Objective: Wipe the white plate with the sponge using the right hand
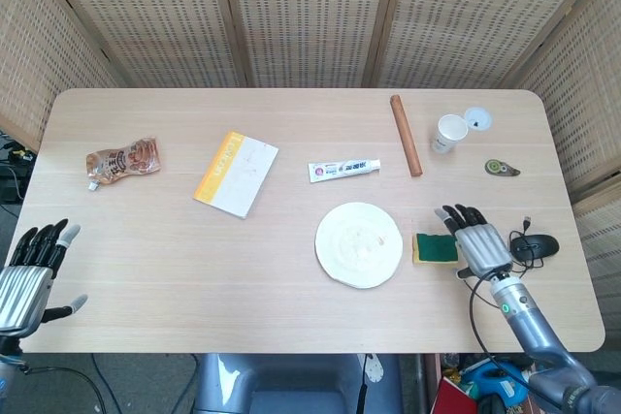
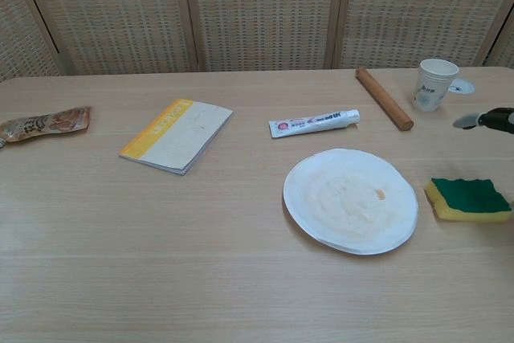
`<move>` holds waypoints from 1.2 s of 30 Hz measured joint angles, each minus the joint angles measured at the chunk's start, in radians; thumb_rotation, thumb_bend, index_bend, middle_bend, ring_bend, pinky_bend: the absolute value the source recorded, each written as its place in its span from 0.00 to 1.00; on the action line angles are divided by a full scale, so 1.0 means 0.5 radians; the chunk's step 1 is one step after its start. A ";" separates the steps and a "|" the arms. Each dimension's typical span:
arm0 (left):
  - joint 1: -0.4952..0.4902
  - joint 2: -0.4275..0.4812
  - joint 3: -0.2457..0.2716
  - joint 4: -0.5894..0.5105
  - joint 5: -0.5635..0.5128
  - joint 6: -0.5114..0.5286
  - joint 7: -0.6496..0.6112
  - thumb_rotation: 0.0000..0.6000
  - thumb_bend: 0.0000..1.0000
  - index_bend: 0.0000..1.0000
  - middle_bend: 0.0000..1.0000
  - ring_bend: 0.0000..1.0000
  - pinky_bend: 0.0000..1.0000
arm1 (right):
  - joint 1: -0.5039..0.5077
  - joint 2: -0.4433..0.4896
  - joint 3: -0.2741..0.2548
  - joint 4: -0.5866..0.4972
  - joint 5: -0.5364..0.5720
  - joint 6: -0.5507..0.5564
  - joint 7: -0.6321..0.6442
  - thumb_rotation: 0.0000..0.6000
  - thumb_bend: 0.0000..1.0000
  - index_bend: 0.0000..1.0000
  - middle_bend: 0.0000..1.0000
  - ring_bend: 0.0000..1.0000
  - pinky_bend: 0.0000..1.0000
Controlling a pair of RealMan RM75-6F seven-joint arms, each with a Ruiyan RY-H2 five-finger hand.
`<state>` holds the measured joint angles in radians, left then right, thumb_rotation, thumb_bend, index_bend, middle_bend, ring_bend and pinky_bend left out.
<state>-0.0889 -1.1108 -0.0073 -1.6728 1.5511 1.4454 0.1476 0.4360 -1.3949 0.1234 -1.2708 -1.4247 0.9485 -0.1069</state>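
The white plate (image 1: 359,243) (image 2: 351,200) lies flat near the table's front, with a small orange speck on it. Just right of it sits the sponge (image 1: 436,248) (image 2: 468,198), green on top and yellow below. My right hand (image 1: 475,240) hovers beside the sponge's right edge, fingers spread and holding nothing; only its fingertips (image 2: 486,120) reach into the chest view's right edge. My left hand (image 1: 31,267) hangs open at the front left corner, far from the plate.
A toothpaste tube (image 1: 343,170), a wooden rolling pin (image 1: 405,135), a paper cup (image 1: 449,133) and its lid (image 1: 477,119) lie behind the plate. A notebook (image 1: 236,174) and a snack pouch (image 1: 121,159) sit to the left. A black mouse (image 1: 535,246) with a cable lies at right.
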 measured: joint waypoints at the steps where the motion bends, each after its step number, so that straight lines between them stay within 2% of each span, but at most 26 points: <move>1: -0.003 -0.011 -0.004 0.010 0.000 0.003 0.004 1.00 0.00 0.00 0.00 0.00 0.00 | 0.013 -0.025 0.003 0.030 0.012 -0.018 -0.009 1.00 0.05 0.11 0.17 0.11 0.20; 5: -0.009 -0.035 -0.011 0.031 0.001 0.011 0.006 1.00 0.00 0.00 0.00 0.00 0.00 | 0.058 -0.118 0.012 0.138 0.050 -0.065 -0.026 1.00 0.07 0.16 0.22 0.16 0.28; 16: -0.033 -0.063 -0.018 0.036 -0.073 -0.055 0.079 1.00 0.00 0.00 0.00 0.00 0.00 | 0.138 -0.281 -0.027 0.313 0.066 -0.132 -0.012 1.00 0.07 0.23 0.25 0.20 0.33; 20: -0.039 -0.063 -0.021 0.026 -0.101 -0.071 0.110 1.00 0.00 0.00 0.00 0.00 0.00 | 0.155 -0.315 -0.036 0.364 0.078 -0.155 -0.011 1.00 0.10 0.26 0.26 0.21 0.36; 28: -0.047 -0.071 -0.020 0.021 -0.122 -0.085 0.143 1.00 0.00 0.00 0.00 0.00 0.00 | 0.173 -0.372 -0.045 0.477 0.120 -0.179 -0.015 1.00 0.12 0.27 0.27 0.21 0.38; 32: -0.050 -0.075 -0.018 0.020 -0.130 -0.089 0.155 1.00 0.00 0.00 0.00 0.00 0.00 | 0.173 -0.375 -0.055 0.509 0.133 -0.193 0.005 1.00 0.12 0.30 0.29 0.24 0.44; 36: -0.053 -0.077 -0.017 0.017 -0.134 -0.092 0.161 1.00 0.00 0.00 0.00 0.00 0.00 | 0.171 -0.388 -0.064 0.554 0.141 -0.196 0.024 1.00 0.14 0.34 0.34 0.28 0.56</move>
<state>-0.1152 -1.1494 -0.0157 -1.6641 1.4839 1.3993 0.2282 0.5216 -1.5890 0.0916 -0.9937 -1.3544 0.8504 -0.0949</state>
